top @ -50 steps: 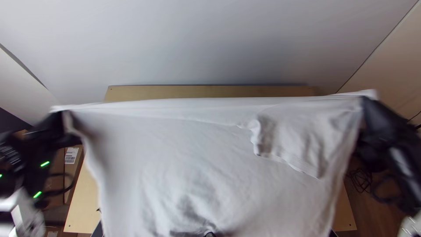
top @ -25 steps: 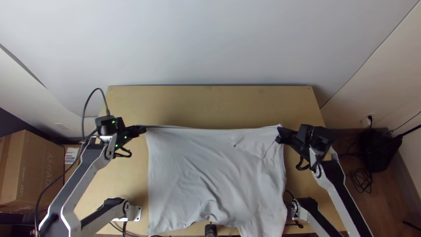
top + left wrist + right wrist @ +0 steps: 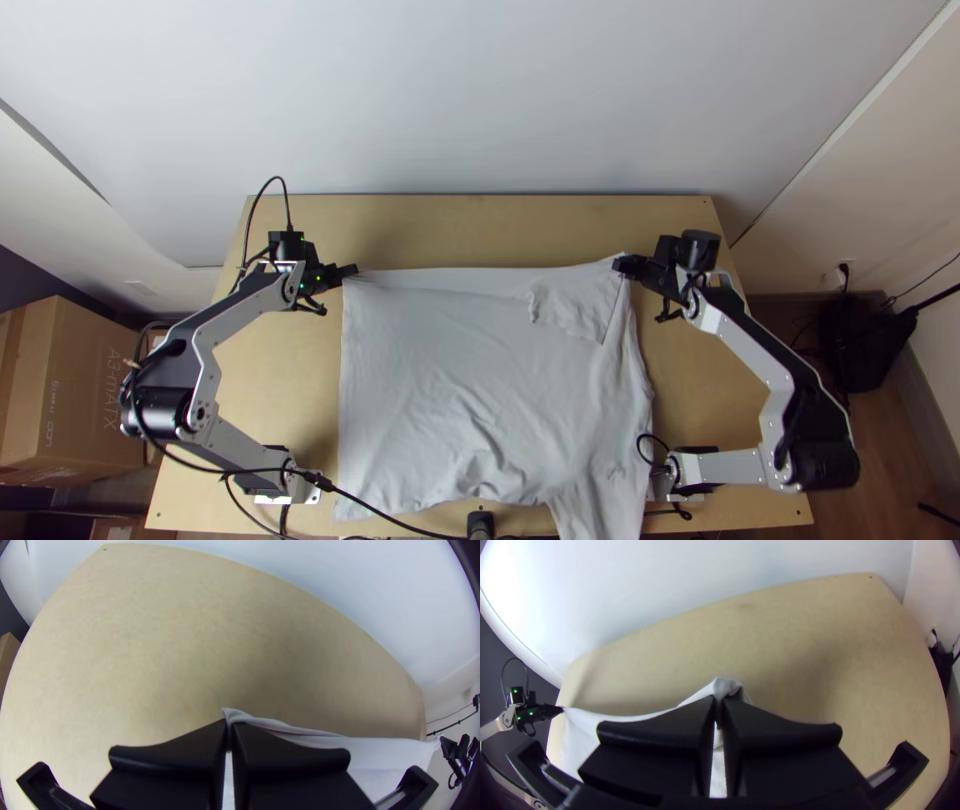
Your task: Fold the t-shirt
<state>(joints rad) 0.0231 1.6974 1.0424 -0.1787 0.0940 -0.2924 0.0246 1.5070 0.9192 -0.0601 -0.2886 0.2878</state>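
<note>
Pale wall [image 3: 480, 100] behind; light wooden surface [image 3: 450, 230] in front of it, bare wood along the far side.

Left gripper [image 3: 350, 270]: jaws pressed together on the far left corner of the white t-shirt [image 3: 450, 360]. Right gripper [image 3: 619, 265]: jaws likewise closed, pinching a small gathered tuft at the far right corner.

Far edge drawn nearly straight between the two grips. Shirt spread mid-surface toward the near side; sleeve-like flap [image 3: 575, 305] lying over it at far right, shallow wrinkles near the middle, another part [image 3: 600, 510] running out over the near edge at right. Cannot tell which edge is the hem.

Handling, my judgement: light, limp, thin knit; nothing fragile, but it will crease and sag between grips. Corners are the right hold. Small pinches could slip if pulled hard; keep both sides level, lower the far edge flat, then fold.

Farther out: brown cardboard box [image 3: 80, 380] at left, dark printing on its side. I make out no lettering on the shirt.
</note>
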